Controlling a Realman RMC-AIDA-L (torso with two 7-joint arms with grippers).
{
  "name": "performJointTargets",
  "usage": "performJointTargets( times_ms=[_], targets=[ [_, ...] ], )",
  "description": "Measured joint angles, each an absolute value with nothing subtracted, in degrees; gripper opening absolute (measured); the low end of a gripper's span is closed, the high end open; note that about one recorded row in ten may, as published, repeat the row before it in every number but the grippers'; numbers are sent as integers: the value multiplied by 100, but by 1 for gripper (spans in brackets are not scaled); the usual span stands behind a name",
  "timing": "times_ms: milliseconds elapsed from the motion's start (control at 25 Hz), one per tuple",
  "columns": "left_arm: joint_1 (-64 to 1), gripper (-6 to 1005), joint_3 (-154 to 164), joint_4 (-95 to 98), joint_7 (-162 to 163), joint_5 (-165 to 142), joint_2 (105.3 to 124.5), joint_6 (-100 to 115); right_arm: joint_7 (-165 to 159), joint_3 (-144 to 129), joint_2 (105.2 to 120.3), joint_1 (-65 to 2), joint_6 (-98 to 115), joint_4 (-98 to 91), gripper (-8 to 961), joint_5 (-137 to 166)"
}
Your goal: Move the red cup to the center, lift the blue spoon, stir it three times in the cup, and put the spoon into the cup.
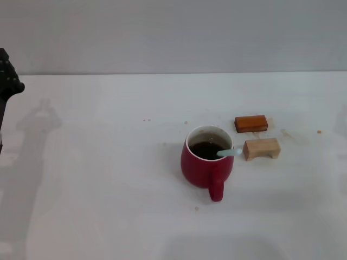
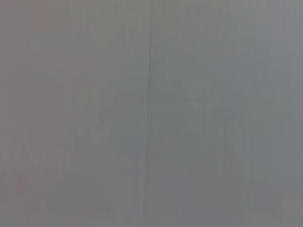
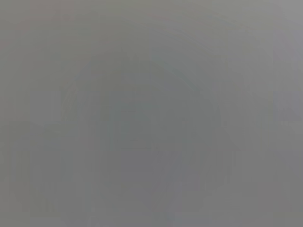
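Left claw: only a dark part shows at the far left edge, well apart from the work; open or closed, cannot tell. Right claw not in view. Red cup near table centre, blue spoon resting inside, handle over the rim. Task looks finished; next calls for nothing beyond staying clear.

White table: broad matte top, a few small brown specks, faint grey shadows at its left side. Plain pale grey wall behind, meeting the table's far edge in a straight line. Light soft and even.
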State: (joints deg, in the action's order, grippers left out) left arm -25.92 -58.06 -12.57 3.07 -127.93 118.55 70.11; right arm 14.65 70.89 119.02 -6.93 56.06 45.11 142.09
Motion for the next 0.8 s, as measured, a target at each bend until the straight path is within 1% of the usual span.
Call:
performJointTargets(
  times_ms=[280,400,520,600,800],
  targets=[
    [-2557,82,-5623,-1263,309,-12798,11847,7057,778,6992,11878,-745,5805,3926,229,14353],
    [-2574,138,-5622,-1265,315,-12797,11851,7048,517,7004,11870,-875,5852,3678,234,14360],
    [-2594,194,-5602,-1266,309,-12797,11853,7090,442,7013,11867,-1010,5950,3423,312,14362],
    [-2595,334,-5578,-1272,308,-12797,11854,7154,438,6998,11866,-1082,6033,3275,364,14364],
    [-2559,319,-5551,-1386,332,-12797,11856,7174,436,7003,11859,-1245,6118,3036,412,14365]
  ],
)
